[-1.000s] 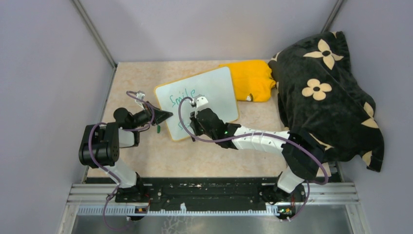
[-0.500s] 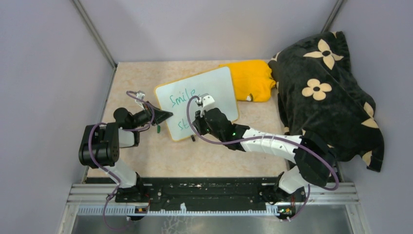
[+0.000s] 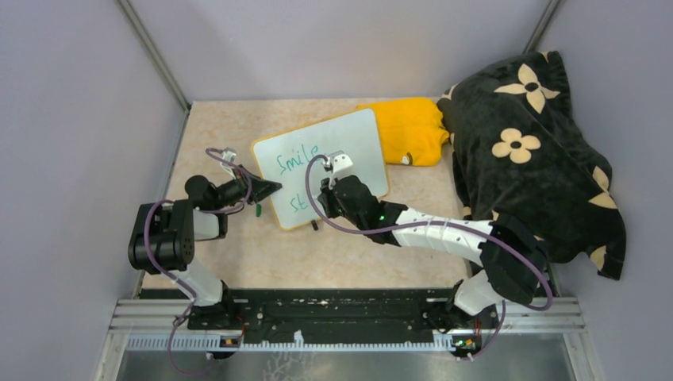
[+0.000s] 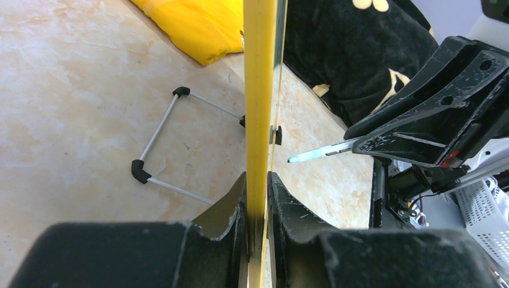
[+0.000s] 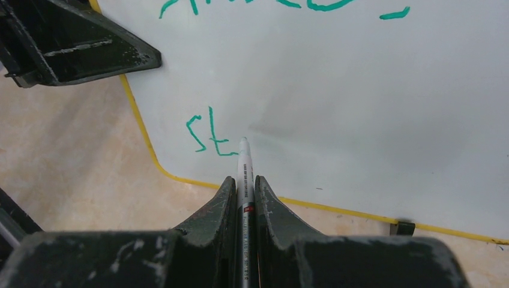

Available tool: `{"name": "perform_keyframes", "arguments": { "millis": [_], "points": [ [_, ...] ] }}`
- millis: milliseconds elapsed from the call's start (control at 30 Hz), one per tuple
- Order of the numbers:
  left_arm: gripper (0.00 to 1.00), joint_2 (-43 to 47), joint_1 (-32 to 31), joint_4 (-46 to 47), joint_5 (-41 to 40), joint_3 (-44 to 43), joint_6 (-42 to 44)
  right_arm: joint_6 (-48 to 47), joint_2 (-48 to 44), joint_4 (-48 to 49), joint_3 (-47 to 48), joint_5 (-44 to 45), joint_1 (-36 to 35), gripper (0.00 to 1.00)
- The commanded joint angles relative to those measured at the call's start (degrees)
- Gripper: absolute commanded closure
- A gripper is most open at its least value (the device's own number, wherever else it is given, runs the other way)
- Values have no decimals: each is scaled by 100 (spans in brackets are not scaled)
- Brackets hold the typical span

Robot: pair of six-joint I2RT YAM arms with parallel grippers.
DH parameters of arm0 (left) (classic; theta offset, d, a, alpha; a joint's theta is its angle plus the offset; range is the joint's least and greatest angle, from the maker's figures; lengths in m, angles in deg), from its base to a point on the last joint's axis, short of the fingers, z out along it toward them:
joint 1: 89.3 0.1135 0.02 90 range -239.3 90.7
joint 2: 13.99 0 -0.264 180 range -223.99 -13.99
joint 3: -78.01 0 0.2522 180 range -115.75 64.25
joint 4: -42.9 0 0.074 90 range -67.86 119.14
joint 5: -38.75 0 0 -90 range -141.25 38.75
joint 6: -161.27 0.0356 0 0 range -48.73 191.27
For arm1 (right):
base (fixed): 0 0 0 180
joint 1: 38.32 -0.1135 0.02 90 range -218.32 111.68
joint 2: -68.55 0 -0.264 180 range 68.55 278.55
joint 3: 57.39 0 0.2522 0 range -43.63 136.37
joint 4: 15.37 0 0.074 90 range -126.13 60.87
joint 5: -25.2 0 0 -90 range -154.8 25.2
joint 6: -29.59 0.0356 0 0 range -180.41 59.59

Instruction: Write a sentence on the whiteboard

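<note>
The whiteboard [image 3: 349, 139] stands aslant in the middle of the table, white with a thin yellow rim. My left gripper [image 3: 272, 189] is shut on its left rim [image 4: 259, 90], one finger on each face, as the left wrist view [image 4: 257, 177] shows. Green writing reads "Smile" [image 3: 298, 159] on top, and the letters "st" [image 5: 207, 135] sit below it. My right gripper [image 5: 244, 180] is shut on a white marker [image 5: 244, 171]. The marker's tip is held a little off the board just right of the "t". From above, the right gripper [image 3: 321, 206] hovers over the board's lower middle part.
A folded yellow cloth [image 3: 409, 131] lies behind the board's right end. A black flowered blanket [image 3: 532, 151] fills the right side. A small dark green item [image 3: 258, 210] lies by the board's left corner. A wire stand [image 4: 162, 150] sits behind the board. Grey walls enclose the table.
My right gripper has shifted a little to the right with the marker, uncovering the "st"; it is still moving. The left arm and the board stayed still.
</note>
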Motion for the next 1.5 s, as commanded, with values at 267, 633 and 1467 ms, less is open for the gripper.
{"name": "perform_keyframes", "arguments": {
  "millis": [267, 633, 1467],
  "points": [
    [79, 96, -39, 95, 123, -122, 68, -21, 224, 39, 351, 263, 56, 100],
    [79, 94, -40, 86, 121, -131, 66, -21, 402, 66, 504, 322, 51, 100],
    [79, 90, -50, 78, 121, -131, 67, 56, 507, 2, 211, -3, 54, 100]
  ]
}}
